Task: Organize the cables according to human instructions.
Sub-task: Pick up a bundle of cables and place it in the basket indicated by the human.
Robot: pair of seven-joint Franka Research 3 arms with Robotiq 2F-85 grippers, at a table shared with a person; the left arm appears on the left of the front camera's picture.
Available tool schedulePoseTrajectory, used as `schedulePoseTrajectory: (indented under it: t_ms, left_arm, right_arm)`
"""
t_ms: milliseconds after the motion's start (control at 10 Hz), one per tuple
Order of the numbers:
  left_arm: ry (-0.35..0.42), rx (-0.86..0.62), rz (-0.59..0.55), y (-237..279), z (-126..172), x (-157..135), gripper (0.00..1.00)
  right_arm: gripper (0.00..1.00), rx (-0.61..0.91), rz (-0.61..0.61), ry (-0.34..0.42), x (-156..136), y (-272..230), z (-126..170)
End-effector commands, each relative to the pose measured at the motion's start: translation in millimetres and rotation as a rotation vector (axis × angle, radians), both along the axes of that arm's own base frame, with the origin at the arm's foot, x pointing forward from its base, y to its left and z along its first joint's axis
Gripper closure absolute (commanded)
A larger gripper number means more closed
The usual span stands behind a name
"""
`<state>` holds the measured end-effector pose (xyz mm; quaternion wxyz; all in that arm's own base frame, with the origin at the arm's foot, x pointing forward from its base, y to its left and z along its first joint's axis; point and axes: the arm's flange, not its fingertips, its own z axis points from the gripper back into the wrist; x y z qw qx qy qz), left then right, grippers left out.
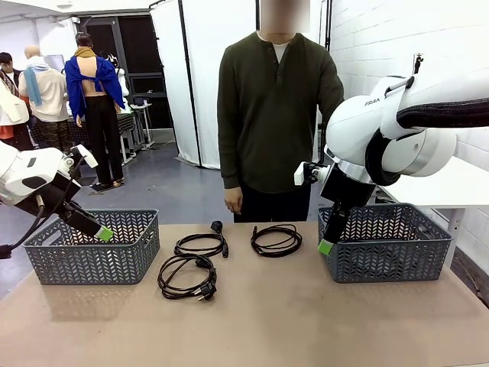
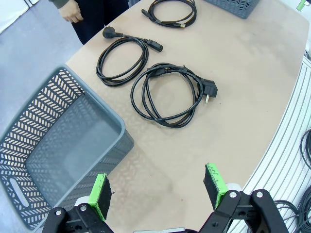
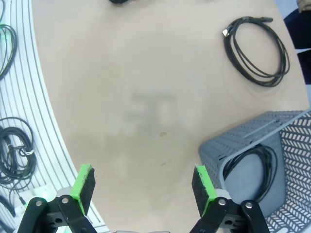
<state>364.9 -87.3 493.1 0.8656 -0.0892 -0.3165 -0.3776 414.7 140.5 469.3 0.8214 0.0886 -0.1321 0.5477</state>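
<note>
Your left end effector (image 2: 158,189) and right end effector (image 3: 144,187) both stand wide open, holding nothing; three cables (image 2: 138,97) lie coiled on the tabletop (image 2: 233,73).

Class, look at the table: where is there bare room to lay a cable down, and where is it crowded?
Bare: the wide near strip of table, between the cables and the robot's edge, and the floor of the left basket. Crowded: the far middle, with three cables between the baskets; the right basket holds one more.
</note>
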Motion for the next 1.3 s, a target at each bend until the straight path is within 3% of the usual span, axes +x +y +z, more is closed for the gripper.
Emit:
schedulePoseTrajectory:
  t_ms: [0, 1200]
  left_arm:
    - [0.003, -0.004, 0.012, 0.5, -0.2, 0.8, 0.00]
    - [0.003, -0.004, 0.012, 0.5, -0.2, 0.8, 0.00]
  right_arm:
    - [0.00, -0.008, -0.003, 0.006, 2.4, 0.8, 0.9]
    - [0.00, 0.000, 0.000, 0.000, 0.0, -0.1, 0.0]
